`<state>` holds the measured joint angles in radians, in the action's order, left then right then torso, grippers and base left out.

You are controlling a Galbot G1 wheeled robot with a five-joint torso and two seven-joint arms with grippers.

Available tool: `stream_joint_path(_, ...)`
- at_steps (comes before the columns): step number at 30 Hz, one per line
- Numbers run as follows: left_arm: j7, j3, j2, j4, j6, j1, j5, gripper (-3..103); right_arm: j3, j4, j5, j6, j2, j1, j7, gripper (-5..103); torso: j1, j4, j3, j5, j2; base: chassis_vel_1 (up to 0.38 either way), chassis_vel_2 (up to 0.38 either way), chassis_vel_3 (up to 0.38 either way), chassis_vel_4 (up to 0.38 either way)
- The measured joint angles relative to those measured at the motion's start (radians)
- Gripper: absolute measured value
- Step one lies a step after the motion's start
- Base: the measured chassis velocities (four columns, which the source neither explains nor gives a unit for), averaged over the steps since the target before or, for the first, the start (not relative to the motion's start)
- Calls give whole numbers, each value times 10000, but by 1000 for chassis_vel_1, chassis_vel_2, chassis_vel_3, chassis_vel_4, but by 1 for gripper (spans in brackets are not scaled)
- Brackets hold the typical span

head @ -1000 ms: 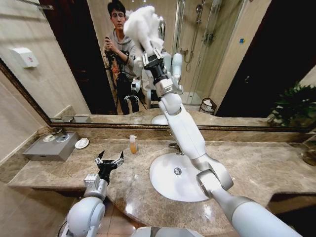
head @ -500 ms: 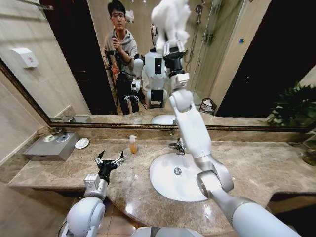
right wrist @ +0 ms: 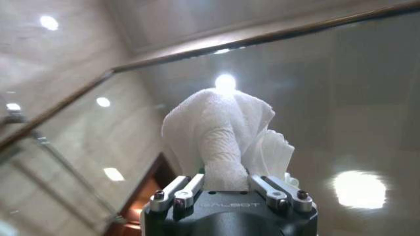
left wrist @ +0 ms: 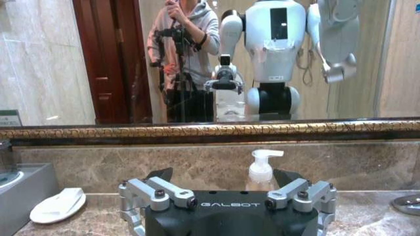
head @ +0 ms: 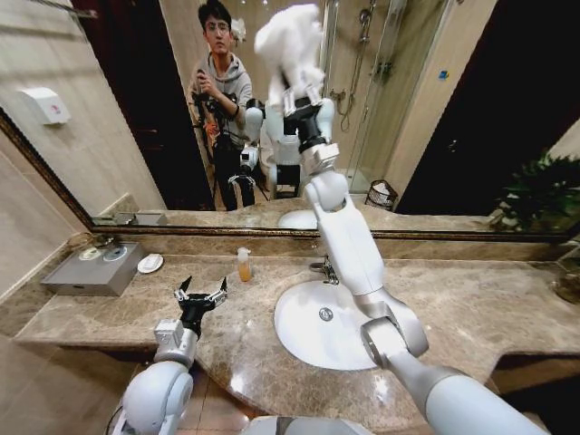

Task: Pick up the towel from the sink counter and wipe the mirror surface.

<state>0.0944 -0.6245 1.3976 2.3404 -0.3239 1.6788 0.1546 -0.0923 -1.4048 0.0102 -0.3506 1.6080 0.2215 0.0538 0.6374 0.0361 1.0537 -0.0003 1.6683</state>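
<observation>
- Right gripper (head: 299,93) was raised high on its outstretched arm, clenched on the towel (head: 288,41), the bunched white cloth pressed against the mirror surface (head: 435,118).
- Left gripper (head: 201,295) hovered low over the sink counter (head: 471,308), fingers spread, holding nothing, near the soap bottle (head: 244,265).

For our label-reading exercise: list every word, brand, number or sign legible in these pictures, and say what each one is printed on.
"GALBOT": on the black body of the left gripper, over the sink counter.
Faint lettering on the body of the right gripper, which holds the towel at the mirror surface: "GALBOT".
Small label on the wall dispenser: too small to read.
</observation>
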Motion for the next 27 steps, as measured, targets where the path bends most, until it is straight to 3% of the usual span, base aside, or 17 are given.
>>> stream_joint_path(4, 0, 0, 0, 0, 0, 0, 0, 100, -9, 37, 128, 0, 0, 121, -134, 18, 0, 0, 0, 1, 0, 0, 0, 0, 0)
stream_joint_path(11, 0, 0, 0, 0, 0, 0, 0, 100, -884, -893, 495, 763, -155, 562, -1978, 18, 0, 0, 0, 3, 0, 0, 0, 0, 0)
stream_joint_path(15, 0, 0, 0, 0, 0, 0, 0, 100, -1368, -1424, 489, 963, -631, 850, -2440, 18, 0, -6, -1, 4, 1, 0, 0, 0, 0)
stream_joint_path(21, 0, 0, 0, 0, 0, 0, 0, 100, -1649, -1738, 239, 1162, -983, 1413, -2543, 18, 0, -6, 0, 6, 1, 0, 0, 0, 0)
stream_joint_path(27, -1, 0, -1, 0, 0, 0, 0, 100, -906, -1994, 30, 1075, -680, 2180, -1719, 18, -1, 3, -1, 0, 1, 0, 0, 0, 0)
